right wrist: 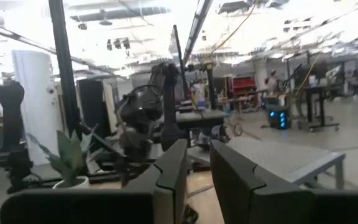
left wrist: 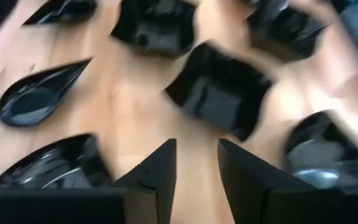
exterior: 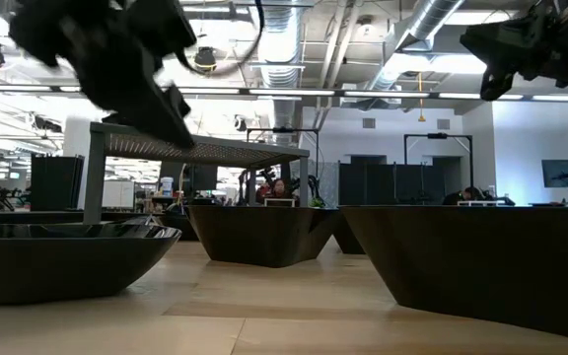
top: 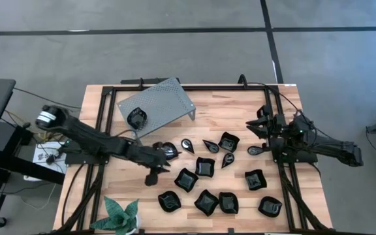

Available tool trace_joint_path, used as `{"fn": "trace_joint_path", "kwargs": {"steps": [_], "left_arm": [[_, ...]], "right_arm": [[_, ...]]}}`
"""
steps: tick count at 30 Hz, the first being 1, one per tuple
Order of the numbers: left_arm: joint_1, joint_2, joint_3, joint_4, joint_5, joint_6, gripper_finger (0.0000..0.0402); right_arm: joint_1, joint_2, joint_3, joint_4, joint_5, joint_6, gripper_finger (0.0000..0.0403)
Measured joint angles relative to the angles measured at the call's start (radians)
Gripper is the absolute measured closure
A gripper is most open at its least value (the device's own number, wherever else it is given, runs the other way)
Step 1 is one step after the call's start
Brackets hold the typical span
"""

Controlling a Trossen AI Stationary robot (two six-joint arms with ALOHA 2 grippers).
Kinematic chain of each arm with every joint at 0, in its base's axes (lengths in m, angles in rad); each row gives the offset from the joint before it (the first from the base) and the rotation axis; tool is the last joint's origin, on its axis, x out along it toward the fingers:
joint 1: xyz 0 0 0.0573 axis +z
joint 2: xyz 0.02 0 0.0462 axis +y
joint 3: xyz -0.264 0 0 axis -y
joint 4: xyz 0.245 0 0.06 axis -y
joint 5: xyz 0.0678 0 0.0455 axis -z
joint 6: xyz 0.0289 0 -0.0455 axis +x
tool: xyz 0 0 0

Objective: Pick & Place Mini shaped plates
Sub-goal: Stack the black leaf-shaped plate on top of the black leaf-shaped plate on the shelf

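Observation:
Several glossy black mini shaped plates (top: pixel 205 166) lie scattered on the wooden table, squarish, roundish and teardrop-shaped. One more plate (top: pixel 137 117) sits on the grey perforated stand (top: pixel 168 98). My left gripper (top: pixel 167 158) hovers open, slanting down over the plates' left side. In its wrist view bare wood shows between the fingers of the left gripper (left wrist: pixel 197 168), a squarish plate (left wrist: pixel 219 90) lies just ahead, and a roundish plate (left wrist: pixel 55 165) lies beside one finger. My right gripper (top: pixel 261 123) is raised at the table's right, and in its own view the right gripper (right wrist: pixel 197 165) is open and holds nothing.
A green plant (top: pixel 121 215) stands at the near left edge. A black frame (top: pixel 106 98) runs around the table's edges. In the low view, plates (exterior: pixel 264 232) stand close in front, and the stand (exterior: pixel 195 148) rises behind them.

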Motion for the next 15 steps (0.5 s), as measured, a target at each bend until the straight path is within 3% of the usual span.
{"fn": "trace_joint_path", "kwargs": {"steps": [5, 11, 15], "left_arm": [[0.058, 0.05, 0.0, -0.003, -0.004, 0.006, 0.026], [0.104, 0.05, 0.0, -0.032, -0.005, 0.006, 0.0258], [0.105, 0.05, 0.0, -0.063, -0.003, -0.032, 0.0259]], "right_arm": [[0.058, 0.186, 0.079, 0.049, 0.007, 0.003, 0.0336], [0.186, 0.577, 0.249, 0.043, 0.107, 0.002, 0.0336], [0.226, 0.793, 0.374, -0.049, 0.108, -0.022, 0.0336]]}}
